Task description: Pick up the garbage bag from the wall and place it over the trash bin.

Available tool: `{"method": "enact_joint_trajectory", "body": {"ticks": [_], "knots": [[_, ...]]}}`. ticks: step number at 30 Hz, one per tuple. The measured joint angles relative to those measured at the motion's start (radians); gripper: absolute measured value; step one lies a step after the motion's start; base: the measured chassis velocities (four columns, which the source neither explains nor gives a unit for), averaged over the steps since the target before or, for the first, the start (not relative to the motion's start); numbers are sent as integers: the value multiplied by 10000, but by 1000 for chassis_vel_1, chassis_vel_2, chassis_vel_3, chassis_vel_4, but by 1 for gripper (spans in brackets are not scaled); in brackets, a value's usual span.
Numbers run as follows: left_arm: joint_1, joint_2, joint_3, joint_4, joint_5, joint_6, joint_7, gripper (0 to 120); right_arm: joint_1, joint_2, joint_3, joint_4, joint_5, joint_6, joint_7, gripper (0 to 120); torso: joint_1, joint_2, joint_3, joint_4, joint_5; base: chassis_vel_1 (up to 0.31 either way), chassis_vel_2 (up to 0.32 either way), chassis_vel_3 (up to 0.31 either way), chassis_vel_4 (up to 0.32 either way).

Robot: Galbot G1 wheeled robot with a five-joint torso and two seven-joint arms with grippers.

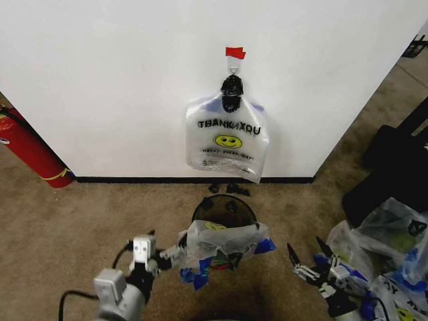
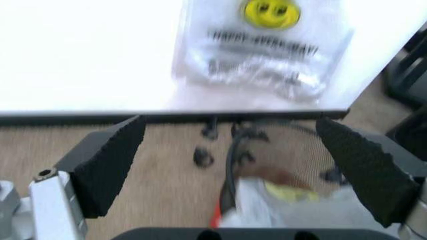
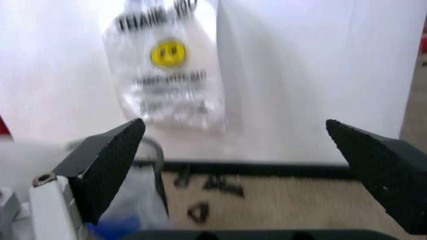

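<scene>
Garbage bag (image 1: 227, 137) suspended by its handles from a small hook on the wall (image 1: 100, 80), directly above the trash bin (image 1: 224, 212) on the carpet, which already carries a similar bag draped over its rim. Left end effector (image 1: 175, 253) and right end effector (image 1: 304, 256) sit low on either side of the bin. Both are spread wide and grasp nothing.
</scene>
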Motion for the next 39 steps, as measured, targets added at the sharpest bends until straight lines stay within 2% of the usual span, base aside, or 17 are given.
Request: {"method": "enact_joint_trajectory", "body": {"ticks": [2,3,4,5,9,11,13,14,16,17,18,21,24,25,27,31,39], "knots": [[-683,250,41,371,-593,-52,276,100,-17,125,45,457,-143,-65,477,100,0,0,0,20,9,0,0,0,0],[-683,250,41,371,-593,-52,276,100,-17,125,45,457,-143,-65,477,100,0,0,0,20,9,0,0,0,0],[-791,280,67,423,-671,-43,296,100,-24,135,50,481,-151,-67,504,100,0,0,0,19,9,0,0,0,0],[-1549,471,267,775,-1196,61,472,100,-201,290,122,862,-212,-113,853,100,0,-1,0,4,-3,0,0,0,0],[-3178,833,845,1605,-2158,408,902,100,-631,595,177,1512,-338,-162,1234,100,0,-1,1,0,4,0,0,0,0],[-3594,903,1059,1818,-2363,507,994,100,-764,682,186,1676,-424,-171,1299,100,1,0,1,0,1,0,0,0,0],[-4650,1023,1762,2385,-2702,751,1177,100,-1105,922,193,2101,-727,-195,1438,100,1,0,1,1,0,0,0,0,0],[-5564,1074,2438,2858,-2857,931,1388,100,-1330,1105,193,2360,-1060,-225,1634,100,1,0,1,5,-2,0,0,0,0],[-6689,1100,3293,3431,-3090,1292,1650,100,-1538,1314,193,2652,-1423,-259,1972,100,1,-1,1,-1,-1,0,0,0,0],[-7598,1094,3944,3922,-3358,1787,1857,100,-1710,1476,191,2910,-1592,-287,2277,100,1,-1,1,-1,2,0,0,0,0],[-7598,1094,3944,3922,-3358,1787,1857,100,-1710,1476,191,2910,-1592,-287,2277,100,1,-1,1,-1,2,0,0,0,0],[-9028,1038,4917,4760,-3840,2544,2376,100,-1924,1606,260,3202,-1612,-319,2499,100,1,0,1,4,2,0,0,0,0],[-10675,883,6147,6049,-4653,3580,3261,100,-2073,1678,442,3361,-1539,-346,2575,100,1,-1,1,6,7,0,0,0,0],[-11075,790,6469,6542,-4692,3755,3622,100,-2125,1700,460,3441,-1507,-383,2579,100,1,-1,1,5,1,0,0,0,0],[-11448,708,6799,6988,-4537,3907,4001,100,-2157,1729,462,3520,-1494,-427,2579,100,1,-1,1,6,2,0,0,0,0],[-12497,453,7956,8026,-2866,3937,5119,100,-2192,1792,419,3742,-1471,-629,2569,100,1,-1,0,6,5,0,0,0,0],[-13346,99,8790,8774,-2122,3710,5875,98,-2230,1784,412,3767,-1480,-699,2515,100,1,-1,0,5,3,0,0,0,0]]}}
